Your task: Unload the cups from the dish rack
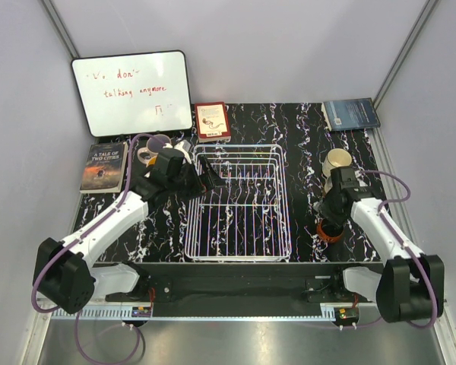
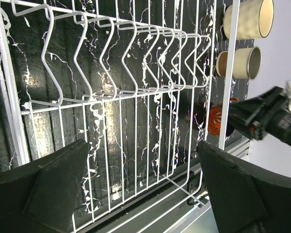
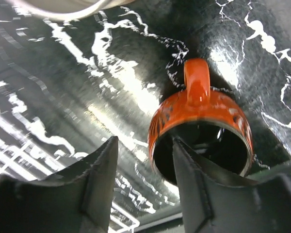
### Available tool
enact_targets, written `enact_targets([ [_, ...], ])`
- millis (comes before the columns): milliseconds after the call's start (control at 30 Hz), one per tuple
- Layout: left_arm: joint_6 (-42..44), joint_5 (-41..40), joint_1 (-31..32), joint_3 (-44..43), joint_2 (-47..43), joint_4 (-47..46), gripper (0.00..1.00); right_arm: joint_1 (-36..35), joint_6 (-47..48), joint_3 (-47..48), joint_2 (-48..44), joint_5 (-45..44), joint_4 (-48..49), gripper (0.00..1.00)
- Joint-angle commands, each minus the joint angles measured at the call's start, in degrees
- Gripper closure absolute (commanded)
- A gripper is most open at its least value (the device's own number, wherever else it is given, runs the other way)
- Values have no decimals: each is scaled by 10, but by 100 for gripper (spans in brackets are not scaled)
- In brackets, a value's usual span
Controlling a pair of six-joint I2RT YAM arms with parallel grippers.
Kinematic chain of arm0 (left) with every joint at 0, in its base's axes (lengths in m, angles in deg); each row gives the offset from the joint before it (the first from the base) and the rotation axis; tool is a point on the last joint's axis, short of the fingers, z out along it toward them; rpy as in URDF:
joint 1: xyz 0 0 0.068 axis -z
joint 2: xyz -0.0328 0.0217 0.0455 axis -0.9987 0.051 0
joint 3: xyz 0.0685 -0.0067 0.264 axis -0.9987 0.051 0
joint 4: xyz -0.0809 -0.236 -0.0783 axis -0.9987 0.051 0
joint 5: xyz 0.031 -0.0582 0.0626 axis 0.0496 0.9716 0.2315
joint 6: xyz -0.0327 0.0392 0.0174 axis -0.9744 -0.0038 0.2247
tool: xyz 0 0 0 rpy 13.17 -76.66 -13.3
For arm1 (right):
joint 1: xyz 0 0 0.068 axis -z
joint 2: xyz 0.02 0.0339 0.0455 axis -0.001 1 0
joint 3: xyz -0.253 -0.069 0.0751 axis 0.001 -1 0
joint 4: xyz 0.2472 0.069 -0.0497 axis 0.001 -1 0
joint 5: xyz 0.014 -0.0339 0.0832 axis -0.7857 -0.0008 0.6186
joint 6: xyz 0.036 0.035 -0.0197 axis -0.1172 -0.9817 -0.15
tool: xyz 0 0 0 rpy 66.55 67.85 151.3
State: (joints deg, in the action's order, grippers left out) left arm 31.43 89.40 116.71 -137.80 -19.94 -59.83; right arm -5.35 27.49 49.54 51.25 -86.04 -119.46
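Note:
The white wire dish rack (image 1: 239,201) stands mid-table, and no cups show among its prongs (image 2: 111,73). My left gripper (image 1: 209,179) hovers open over the rack's back-left corner (image 2: 141,145). On the table right of the rack rests the squat orange-red cup (image 1: 330,232) (image 3: 203,116) with its mouth up. My right gripper (image 1: 331,222) (image 3: 145,143) is open around that cup's wall, one finger inside the mouth and the other outside. Behind it stand a cream cup (image 1: 337,161) (image 2: 240,62) and a brown-rimmed cream cup (image 2: 247,19). A greyish-mauve cup and an orange-yellow cup sit left of the rack.
A whiteboard (image 1: 133,91) leans at the back left, with a red book (image 1: 212,122) beside it. A dark book (image 1: 104,166) lies at the left edge. A blue book (image 1: 351,114) lies at the back right. Grey walls close in both sides.

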Motion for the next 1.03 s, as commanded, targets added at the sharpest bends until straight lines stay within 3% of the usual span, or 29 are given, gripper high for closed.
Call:
enact_targets([
  [0, 13, -15, 3, -22, -6, -20, 1, 4, -1, 48, -61, 7, -48, 42],
  [167, 21, -28, 5, -26, -9, -16, 1, 2, 4, 104, -108, 47, -94, 39],
  [300, 61, -45, 9, -54, 4, 28, 1, 2, 29, 123, -187, 159, -39, 34],
  [533, 137, -154, 60, -97, 15, 124, 1, -10, 100, 192, -209, 214, -14, 0],
  [667, 170, -263, 136, -126, 17, 170, 1, -90, 125, 263, -180, 134, -17, 0],
  [1000, 151, -301, 169, -145, -18, 195, 1, -324, 194, 401, -43, -87, -23, 0],
])
